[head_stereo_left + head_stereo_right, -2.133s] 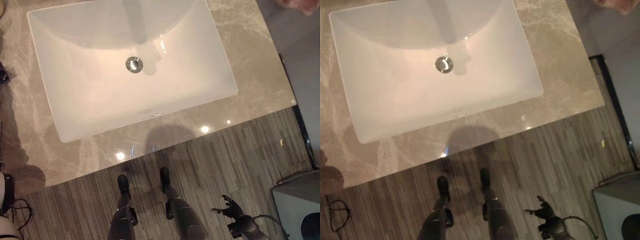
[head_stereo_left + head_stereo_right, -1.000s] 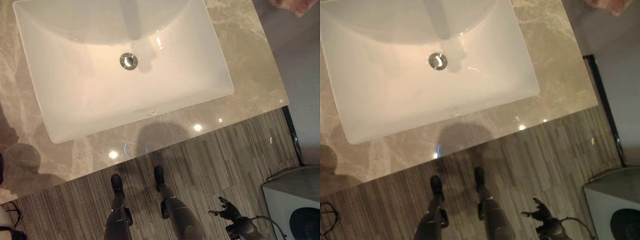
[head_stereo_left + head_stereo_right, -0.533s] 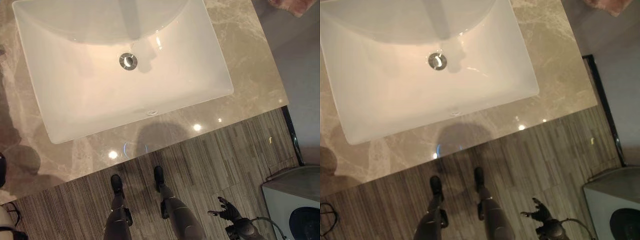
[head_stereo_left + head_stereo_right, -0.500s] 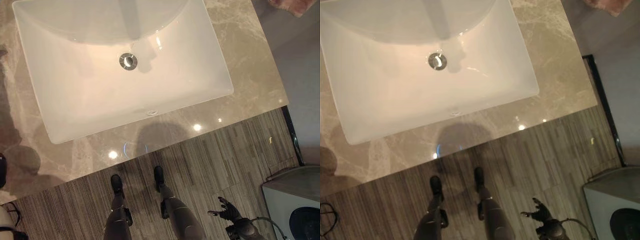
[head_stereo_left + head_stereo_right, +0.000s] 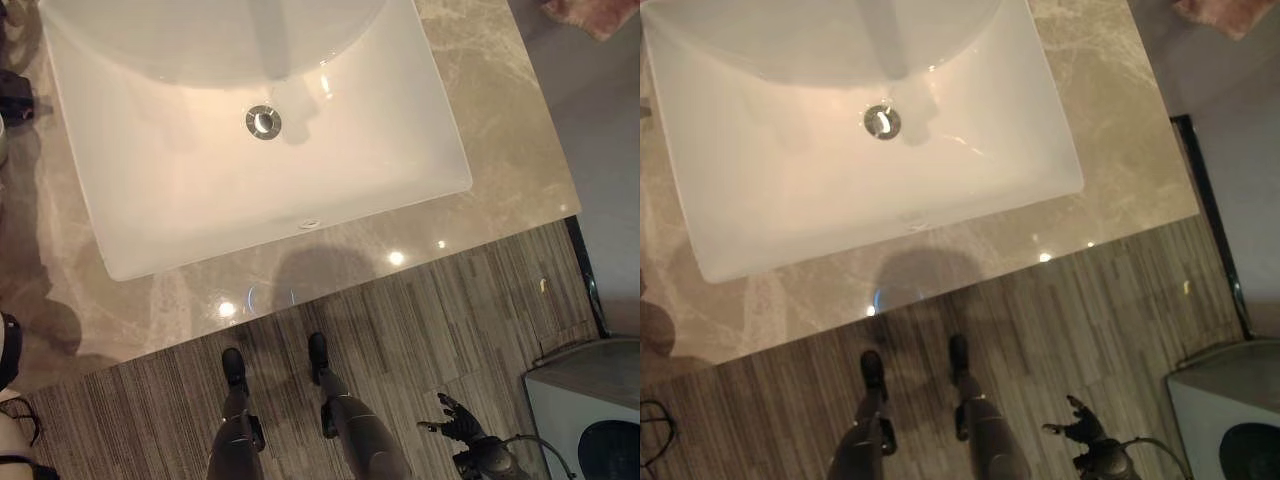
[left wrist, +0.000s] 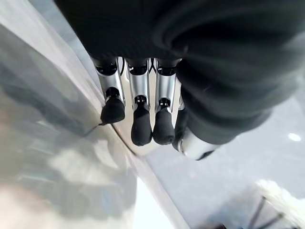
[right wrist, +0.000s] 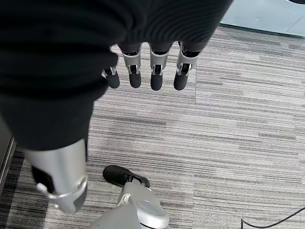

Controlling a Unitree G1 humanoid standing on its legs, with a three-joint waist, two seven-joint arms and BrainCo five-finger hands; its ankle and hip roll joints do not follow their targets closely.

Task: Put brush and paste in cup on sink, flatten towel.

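The white sink basin (image 5: 180,190) looks like smooth, glossy ceramic, its drain (image 5: 264,121) shiny metal. The countertop (image 5: 500,150) around it is polished, veined grey-brown marble with bright light reflections near its front edge. The floor (image 5: 470,320) is matt, streaked grey, wood-like planking.

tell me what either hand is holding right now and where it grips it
Nothing is held. The right hand hangs open over the floor; the left hand is nearly closed, fingers curled beside a pale surface.
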